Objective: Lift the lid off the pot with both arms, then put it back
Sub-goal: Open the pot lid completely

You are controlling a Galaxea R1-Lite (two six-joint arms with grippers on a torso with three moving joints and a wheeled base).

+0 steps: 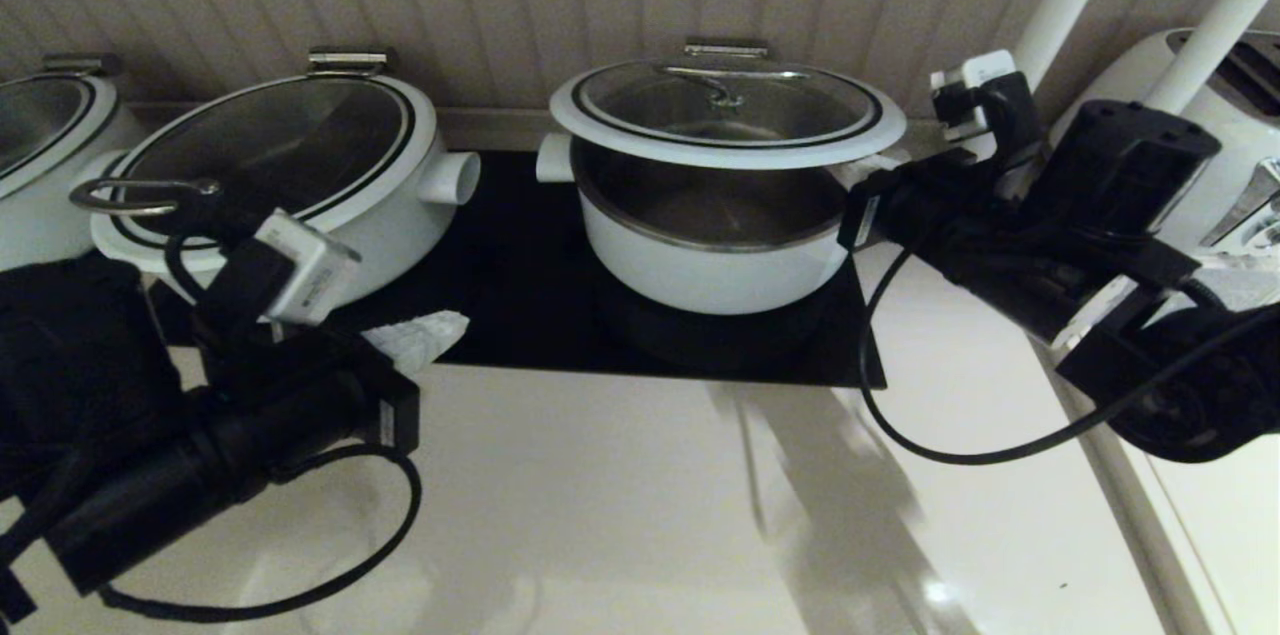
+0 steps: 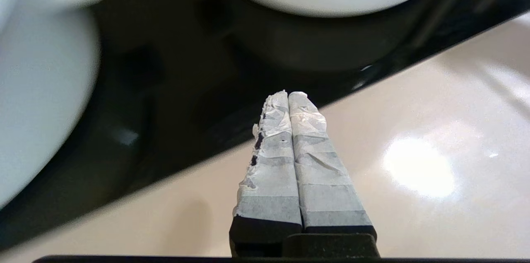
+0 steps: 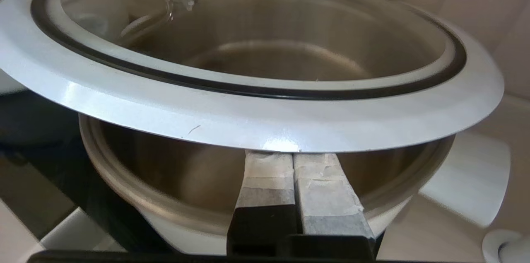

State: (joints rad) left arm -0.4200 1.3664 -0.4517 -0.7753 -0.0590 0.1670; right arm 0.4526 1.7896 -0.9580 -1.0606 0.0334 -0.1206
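Now the glass lid (image 1: 727,105) rides on the closed right end effector (image 3: 293,156) above the pot (image 1: 715,245); closed, empty left end effector (image 2: 288,96) should join.

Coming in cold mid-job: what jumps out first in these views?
The glass lid is raised clear of the white pot on the black cooktop, with the right gripper, fingers together, under its rim. The left gripper is shut on nothing over the cooktop's front edge, beside a second lidded pot.
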